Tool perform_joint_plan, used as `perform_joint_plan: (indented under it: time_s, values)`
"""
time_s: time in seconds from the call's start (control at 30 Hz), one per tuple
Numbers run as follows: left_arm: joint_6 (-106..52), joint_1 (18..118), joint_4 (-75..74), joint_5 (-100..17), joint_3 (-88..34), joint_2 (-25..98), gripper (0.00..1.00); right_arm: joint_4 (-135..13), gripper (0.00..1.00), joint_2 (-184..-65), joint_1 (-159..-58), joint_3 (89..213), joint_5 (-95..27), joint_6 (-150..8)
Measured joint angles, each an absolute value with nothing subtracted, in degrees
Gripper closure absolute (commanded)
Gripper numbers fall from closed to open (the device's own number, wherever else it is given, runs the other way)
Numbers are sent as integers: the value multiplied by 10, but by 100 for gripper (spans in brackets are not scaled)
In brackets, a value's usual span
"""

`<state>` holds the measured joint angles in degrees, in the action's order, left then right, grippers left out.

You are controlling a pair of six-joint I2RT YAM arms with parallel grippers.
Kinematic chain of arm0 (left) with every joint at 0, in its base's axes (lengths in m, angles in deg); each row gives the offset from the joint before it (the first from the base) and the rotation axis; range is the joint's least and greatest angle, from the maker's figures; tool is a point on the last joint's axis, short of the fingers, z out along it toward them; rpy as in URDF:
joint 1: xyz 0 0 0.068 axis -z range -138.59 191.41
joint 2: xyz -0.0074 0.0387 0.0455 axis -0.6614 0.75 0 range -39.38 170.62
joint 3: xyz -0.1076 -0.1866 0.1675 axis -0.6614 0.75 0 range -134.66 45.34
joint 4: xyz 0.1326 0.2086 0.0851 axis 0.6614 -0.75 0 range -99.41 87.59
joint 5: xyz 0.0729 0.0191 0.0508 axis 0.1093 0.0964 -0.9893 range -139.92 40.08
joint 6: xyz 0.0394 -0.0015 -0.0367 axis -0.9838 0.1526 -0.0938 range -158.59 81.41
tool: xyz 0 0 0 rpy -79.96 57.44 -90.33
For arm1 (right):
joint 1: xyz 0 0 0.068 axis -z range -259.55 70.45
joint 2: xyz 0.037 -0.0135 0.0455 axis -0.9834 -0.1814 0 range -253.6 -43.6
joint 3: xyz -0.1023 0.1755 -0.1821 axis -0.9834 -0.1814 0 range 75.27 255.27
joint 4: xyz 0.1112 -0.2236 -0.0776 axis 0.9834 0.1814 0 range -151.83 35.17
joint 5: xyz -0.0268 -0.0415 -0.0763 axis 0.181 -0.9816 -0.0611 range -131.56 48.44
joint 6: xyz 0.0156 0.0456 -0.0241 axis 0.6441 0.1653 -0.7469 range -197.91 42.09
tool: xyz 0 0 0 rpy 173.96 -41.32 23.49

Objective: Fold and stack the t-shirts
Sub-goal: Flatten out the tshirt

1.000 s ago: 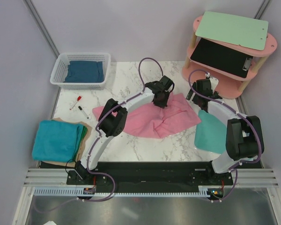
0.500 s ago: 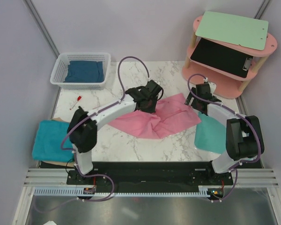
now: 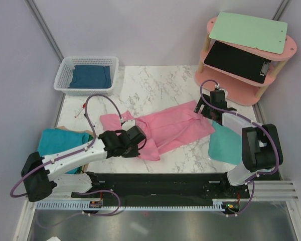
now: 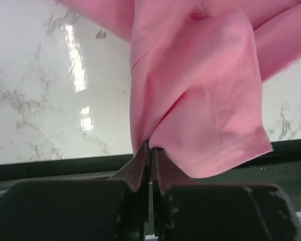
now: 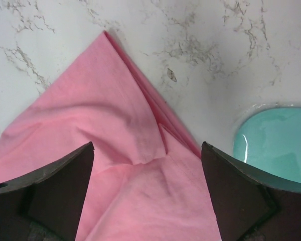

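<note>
Top external view, with everything placed against the pink t-shirt (image 3: 173, 128): lies wrinkled and only partly spread on the marble table (image 3: 160, 85), bunched at its near-left end and flatter toward its far-right corner.

At the shirt's near-left end: left gripper (image 3: 142, 144), on an arm reaching in low from the left. Seen from the left wrist: fingers (image 4: 138, 168) pressed together with no gap, pinching a fold of the pink cloth. Above the pinch, cloth gathered in soft folds; to the right of it, a flap ending in a stitched hem.

At the shirt's far-right corner: right gripper (image 3: 201, 108). Seen from the right wrist: fingers (image 5: 60, 186) spread as wide as they go, one on each side of the pointed pink corner, gripping nothing. Cannot tell whether the tips touch the cloth.

Just right of the shirt: glossy teal sheet (image 3: 221, 143), flat on the table and partly under the right arm, its curved edge also showing in the right wrist view.

Well left of the shirt, toward the near side: teal t-shirt (image 3: 55, 143), folded into a flat block, with the left arm crossing over its near edge.

Far left of the shirt, beyond it: white basket (image 3: 85, 91) with the dark blue t-shirt (image 3: 92, 76) lying inside.

Far right of the shirt, beyond it: pink shelf (image 3: 226, 83), with a green clipboard (image 3: 248, 31) on the upper level and a black clipboard (image 3: 236, 61) on the lower.
</note>
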<state>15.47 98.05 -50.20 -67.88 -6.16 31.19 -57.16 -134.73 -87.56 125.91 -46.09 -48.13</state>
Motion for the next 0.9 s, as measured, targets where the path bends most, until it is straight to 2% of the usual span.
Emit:
perform_joint_plan:
  time_s: [0.2,0.23,0.27,0.3,0.33,0.37,0.43,0.47,0.53,0.57,0.6,0.7,0.9]
  values:
    - [257,1010,-546,-679,17,198,98,-588,26,-1359,-876,1259,-438,-469]
    - [273,1017,-554,-678,28,190,98,-593,30,-1362,-876,1259,-431,-465]
    - [284,1024,-562,-678,35,186,98,-596,38,-1364,-876,1259,-424,-461]
    - [297,1030,-569,-677,42,185,93,-599,39,-1366,-876,1259,-416,-458]
    - [306,1034,-573,-677,48,184,87,-601,39,-1368,-876,1259,-409,-454]
    - [316,1038,-578,-676,55,184,76,-603,40,-1369,-876,1259,-400,-448]
    - [330,1044,-588,-675,63,188,60,-604,43,-1372,-876,1259,-386,-442]
    - [336,1046,-593,-674,64,191,44,-602,43,-1372,-876,1259,-380,-440]
    - [349,1053,-598,-674,64,199,29,-593,43,-1370,-876,1259,-370,-436]
    - [356,1060,-601,-675,64,203,15,-590,44,-1369,-876,1259,-369,-436]
    - [361,1067,-604,-675,64,205,12,-583,45,-1366,-876,1259,-368,-436]
    - [376,1093,-619,-683,56,211,11,-551,53,-1334,-876,1250,-364,-439]
    - [379,1107,-647,-725,-13,252,10,-517,60,-1271,-876,1232,-359,-446]
